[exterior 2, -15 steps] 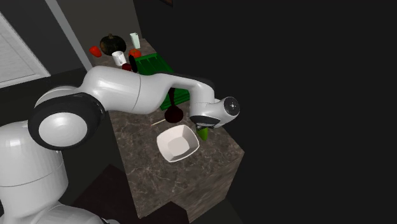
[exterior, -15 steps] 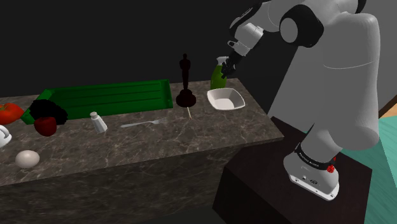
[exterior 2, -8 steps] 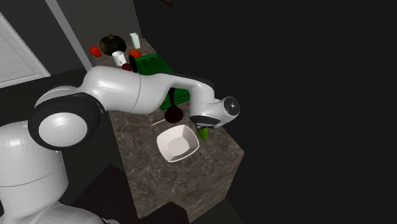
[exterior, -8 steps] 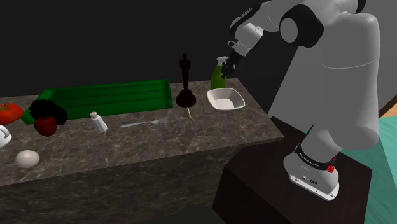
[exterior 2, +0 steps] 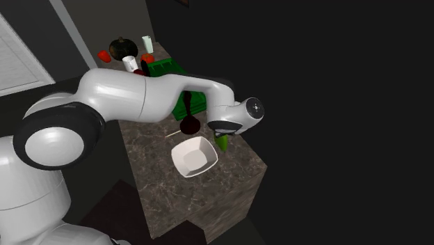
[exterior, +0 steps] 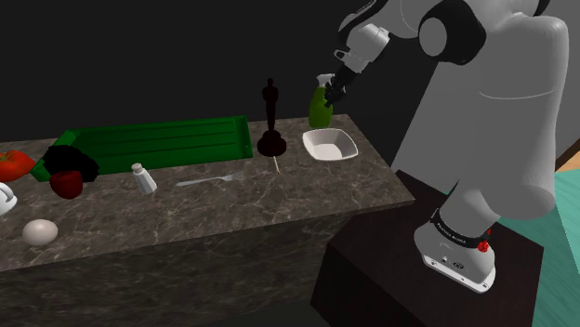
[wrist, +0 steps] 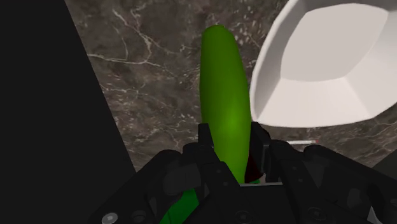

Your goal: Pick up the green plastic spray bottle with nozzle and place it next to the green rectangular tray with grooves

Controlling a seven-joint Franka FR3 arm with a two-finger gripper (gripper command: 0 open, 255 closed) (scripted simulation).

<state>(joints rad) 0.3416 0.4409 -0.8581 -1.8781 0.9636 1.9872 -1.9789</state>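
In the shoulder view, the green tray (exterior: 158,141) lies at the far edge of the counter (exterior: 279,200), well to the left. A dark statuette (exterior: 270,121) stands between it and the green spray bottle (exterior: 319,110), which is upright at the far right corner, beside a white bowl (exterior: 329,145). The gripper (exterior: 336,85) clasps its upper part. We judge the carry goes left, over the statuette.

- Shoulder view: beside the stand (exterior: 390,269), facing left across the counter (exterior: 279,200).
- Second exterior view: high behind the arm (exterior 2: 132,97), looking down.
- Wrist view: close above; all share the white bowl (wrist: 331,70).
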